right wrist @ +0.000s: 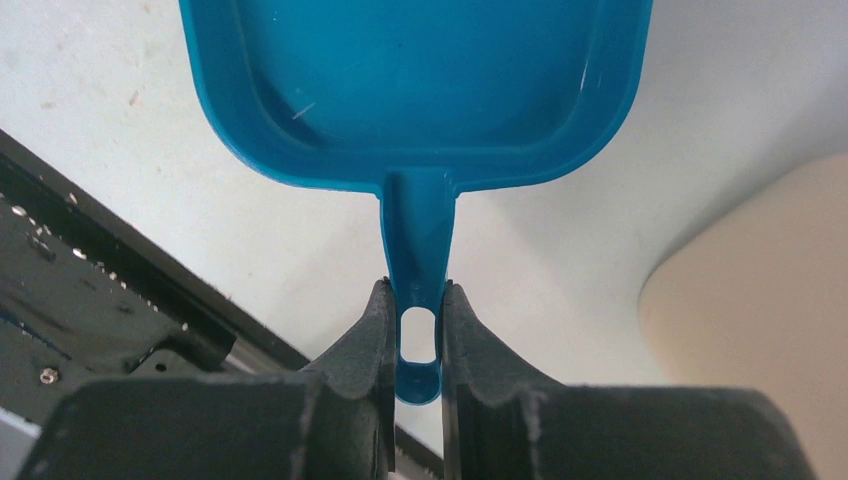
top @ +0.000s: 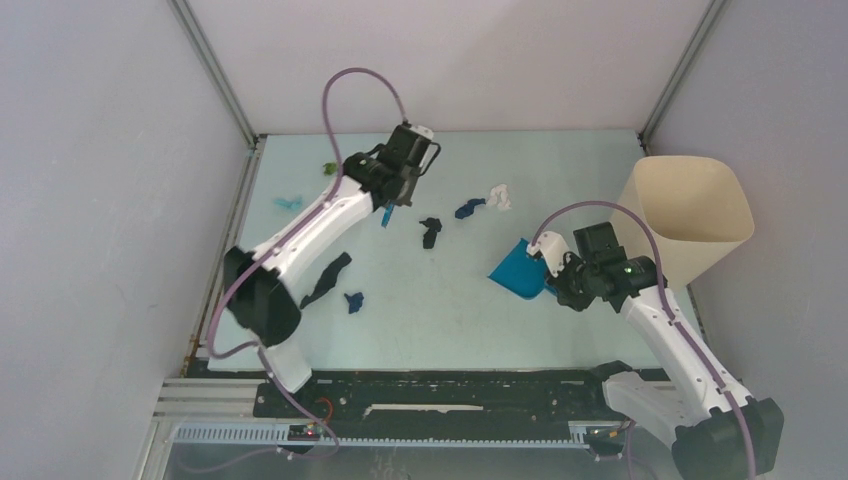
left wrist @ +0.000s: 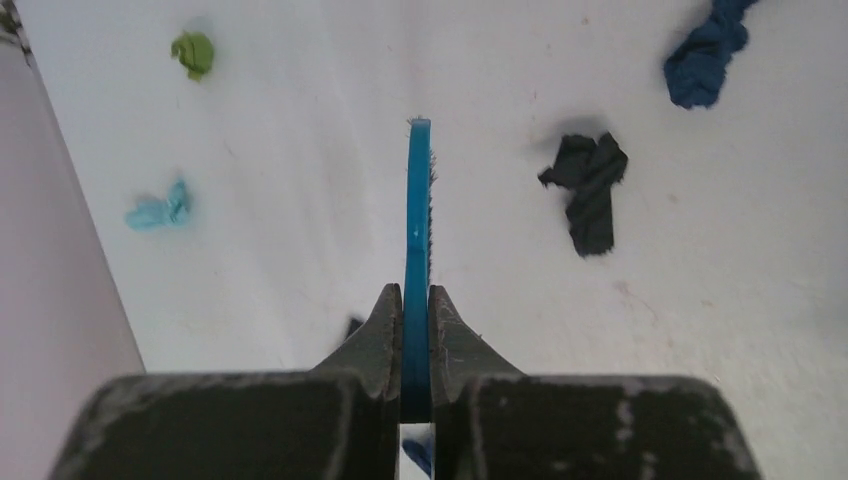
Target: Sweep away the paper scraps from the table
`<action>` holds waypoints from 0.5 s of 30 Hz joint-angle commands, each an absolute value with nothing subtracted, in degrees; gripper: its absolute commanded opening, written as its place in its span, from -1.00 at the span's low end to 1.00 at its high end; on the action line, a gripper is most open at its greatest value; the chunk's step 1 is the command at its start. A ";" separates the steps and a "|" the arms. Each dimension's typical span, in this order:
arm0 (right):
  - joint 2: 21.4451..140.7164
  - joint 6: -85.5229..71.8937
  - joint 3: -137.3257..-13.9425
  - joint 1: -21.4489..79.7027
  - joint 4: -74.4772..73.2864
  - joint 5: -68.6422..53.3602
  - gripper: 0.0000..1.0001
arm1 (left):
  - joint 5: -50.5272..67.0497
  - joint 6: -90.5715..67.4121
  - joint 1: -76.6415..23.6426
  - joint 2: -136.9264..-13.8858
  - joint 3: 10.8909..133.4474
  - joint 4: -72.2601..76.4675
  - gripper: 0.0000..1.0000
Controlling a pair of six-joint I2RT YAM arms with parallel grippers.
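Several paper scraps lay on bench ahead and both sides of left claw, clamped on brush. Right claw pinched dustpan handle. Risk: thin brush twisting in grip, flicking scraps wide of dustpan.

White arms; black fingers; purple cables

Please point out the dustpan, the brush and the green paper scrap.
dustpan (right wrist: 418, 90), right wrist view, inside floor of its tray.
brush (left wrist: 418, 220), left wrist view, its blue back edge.
green paper scrap (left wrist: 193, 53), left wrist view, middle of the wad.
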State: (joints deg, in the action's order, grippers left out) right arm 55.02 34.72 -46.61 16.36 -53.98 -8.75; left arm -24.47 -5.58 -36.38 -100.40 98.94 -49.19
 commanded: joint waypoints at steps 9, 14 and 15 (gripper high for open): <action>54.14 27.76 -46.88 16.60 -57.02 -0.55 -0.74 | -15.29 7.46 -36.27 -119.13 117.60 -52.22 -1.00; 54.32 27.72 -46.53 16.31 -56.53 -0.20 -0.74 | -7.94 7.78 -37.74 -120.92 117.75 -53.81 -1.00; 54.31 27.76 -46.55 16.27 -56.43 -0.22 -0.74 | -6.91 7.77 -38.17 -120.89 117.46 -53.99 -1.00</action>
